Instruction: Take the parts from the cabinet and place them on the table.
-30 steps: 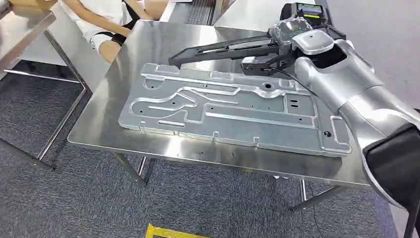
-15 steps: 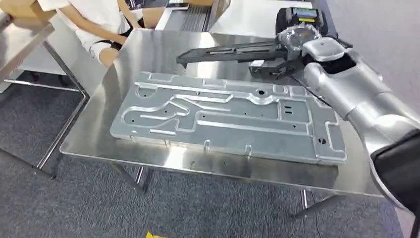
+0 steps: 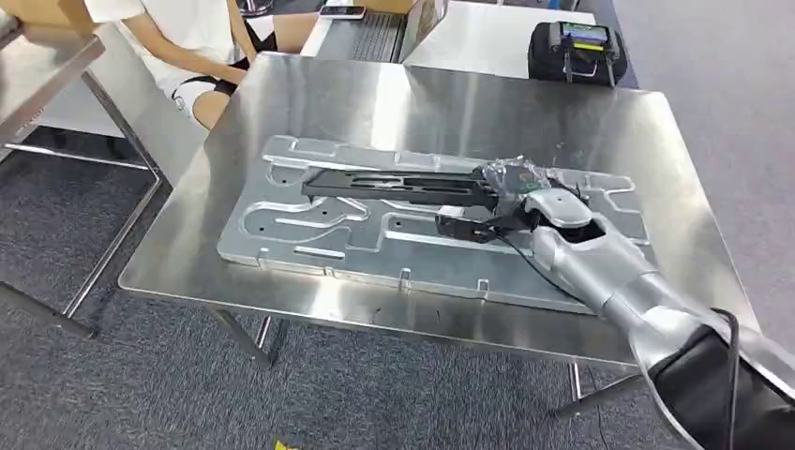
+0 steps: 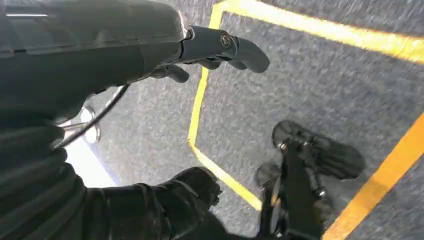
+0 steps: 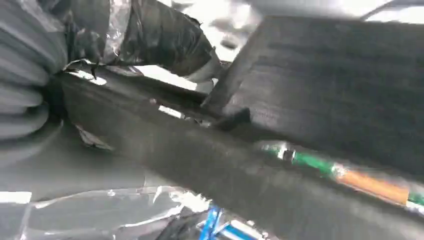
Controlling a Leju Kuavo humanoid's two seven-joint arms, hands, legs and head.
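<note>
A long black part point(image 3: 394, 185) lies low along the large silver metal panel point(image 3: 309, 239) on the steel table point(image 3: 441, 103). My right hand point(image 3: 525, 187) grips the part's right end, over the panel's right half. The right wrist view has the same black part point(image 5: 200, 165) close up, running out from my grey fingers point(image 5: 25, 95); I cannot tell whether it touches the panel. My left hand point(image 4: 220, 47) hangs above grey carpet with yellow floor tape, fingers apart and nothing in it.
A black case point(image 3: 574, 49) stands at the table's far right corner. A person point(image 3: 187, 47) sits beyond the far left corner, beside a second steel table point(image 3: 37, 56). A keyboard point(image 3: 375, 23) lies on a further surface behind. Bare tabletop surrounds the panel.
My right arm has brought the black part down and toward me, from above the table's far side to low over the panel. The camera has shifted slightly.
</note>
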